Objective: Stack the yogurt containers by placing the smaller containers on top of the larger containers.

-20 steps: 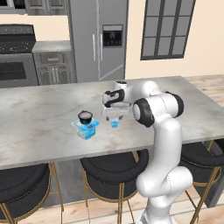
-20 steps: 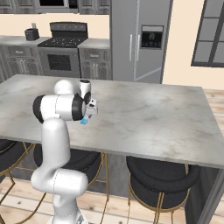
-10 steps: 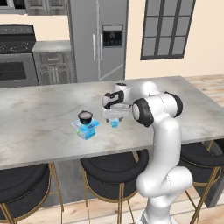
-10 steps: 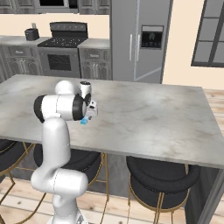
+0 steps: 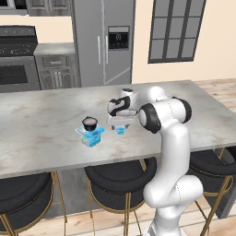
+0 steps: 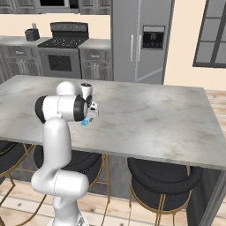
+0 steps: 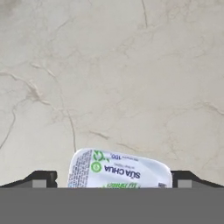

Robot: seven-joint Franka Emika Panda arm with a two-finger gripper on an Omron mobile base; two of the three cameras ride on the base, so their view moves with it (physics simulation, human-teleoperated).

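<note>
The marbled grey worktop [image 5: 41,120] carries three yogurt containers: one boxy blue pack [image 5: 91,136] toward the front edge, one round black cup [image 5: 90,122] seated on it, and one tiny light-blue squarish cup [image 5: 120,130] just beside, its printed white foil lid flat. The gripper [image 5: 120,124] has sunk lower over that cup, fingers [image 7: 41,178] spread wide either side, gripping nothing
</note>
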